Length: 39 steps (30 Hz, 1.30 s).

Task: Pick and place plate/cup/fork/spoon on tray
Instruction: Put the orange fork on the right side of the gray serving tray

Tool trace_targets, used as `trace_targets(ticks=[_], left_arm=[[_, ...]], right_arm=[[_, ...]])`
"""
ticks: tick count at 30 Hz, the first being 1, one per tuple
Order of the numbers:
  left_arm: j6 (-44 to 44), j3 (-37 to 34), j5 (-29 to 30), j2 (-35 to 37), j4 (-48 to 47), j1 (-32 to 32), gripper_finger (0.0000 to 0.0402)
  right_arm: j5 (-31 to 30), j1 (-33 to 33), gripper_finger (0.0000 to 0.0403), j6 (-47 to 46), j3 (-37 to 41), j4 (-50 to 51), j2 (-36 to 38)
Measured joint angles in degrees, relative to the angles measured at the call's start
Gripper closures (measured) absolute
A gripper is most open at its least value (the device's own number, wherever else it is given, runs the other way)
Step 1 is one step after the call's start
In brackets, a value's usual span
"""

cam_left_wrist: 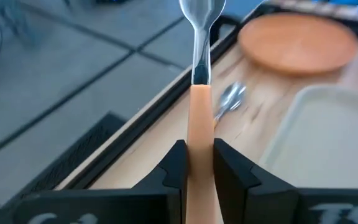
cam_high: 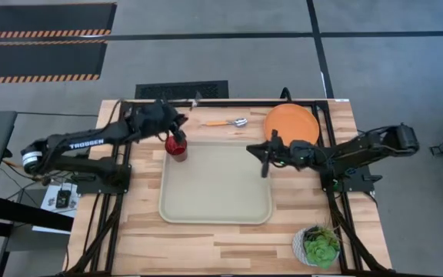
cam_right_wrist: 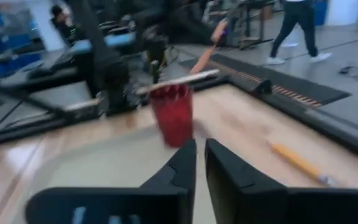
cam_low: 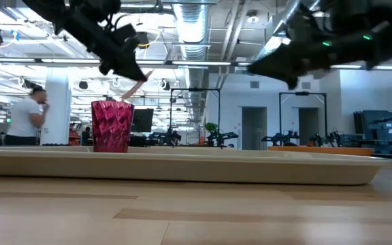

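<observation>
My left gripper (cam_high: 177,123) is above the tray's far left corner, shut on the spoon (cam_left_wrist: 199,93), whose rounded silver bowl (cam_high: 196,100) points past the fingers toward the table's far edge. The dark red cup (cam_high: 176,147) stands upright just below that gripper, at the far left corner of the pale tray (cam_high: 215,192). The fork (cam_high: 227,122) lies flat on the wood beyond the tray. The orange plate (cam_high: 291,123) lies flat at the far right. My right gripper (cam_high: 265,158) hovers over the tray's far right part, slightly open and empty. My left gripper pinches the spoon's orange handle (cam_left_wrist: 199,146) between its two fingers. The spoon runs along the fingers and sticks out ahead of them, bowl end foremost. It is lifted clear of the table and the tray, and in the low view (cam_low: 140,80) it slants upward.
A white pot with a green plant (cam_high: 318,246) stands at the table's near right corner. Black frame rails run along the table's left and right sides. In the low view a person (cam_low: 26,116) stands in the room behind the table.
</observation>
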State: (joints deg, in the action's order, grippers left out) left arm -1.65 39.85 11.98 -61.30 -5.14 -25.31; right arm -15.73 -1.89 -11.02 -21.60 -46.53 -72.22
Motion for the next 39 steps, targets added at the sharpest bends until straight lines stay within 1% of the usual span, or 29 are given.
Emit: trace_targets(ticks=[4, 10, 13, 15, 19, 22, 26, 30, 34, 39], left_arm=[[-1.53, -0.76, 5.05, -0.70, 6.19, 7.18, 0.0367], [-2.47, -0.83, 12.08, -0.70, 9.08, 14.13, 0.0366], [-2.46, -0.83, 12.94, -0.70, 9.48, 16.11, 0.0367], [-2.47, -0.83, 12.93, -0.70, 9.46, 17.11, 0.0367], [-1.99, -0.83, 14.27, -0.70, 9.46, 18.76, 0.0367], [-1.80, -0.83, 14.29, -0.70, 9.29, 19.72, 0.0366], [-1.50, -0.83, 14.33, -0.70, 9.32, 21.17, 0.0367], [-1.31, -0.81, 14.97, -0.72, 9.13, 21.96, 0.0366], [-1.16, -0.81, 16.07, -0.72, 9.02, 22.29, 0.0366], [-1.18, -0.81, 15.51, -0.72, 8.82, 22.24, 0.0361]], right_arm=[[-2.82, -0.07, 0.0294, -0.07, -9.12, -0.89, -6.77], [-6.81, -0.75, 0.0207, -0.09, -22.75, -0.68, -17.19], [-6.92, -1.80, 0.0184, -0.16, -28.61, -0.82, -22.19], [-6.94, -2.03, 0.0179, -0.40, -32.30, -0.75, -25.33], [-6.92, -1.96, 0.0186, -1.18, -38.37, -1.28, -30.40], [-6.90, -1.95, 0.0196, -2.18, -41.33, -2.17, -33.08], [-6.92, -2.89, 0.0210, -4.97, -43.73, -2.17, -35.19], [-6.68, -3.32, 0.0226, -5.23, -44.63, -2.40, -36.05], [-6.52, -3.21, 0.0259, -4.51, -44.72, -2.50, -36.05], [-6.41, -2.97, 0.0326, -3.40, -44.74, -2.50, -36.05]])
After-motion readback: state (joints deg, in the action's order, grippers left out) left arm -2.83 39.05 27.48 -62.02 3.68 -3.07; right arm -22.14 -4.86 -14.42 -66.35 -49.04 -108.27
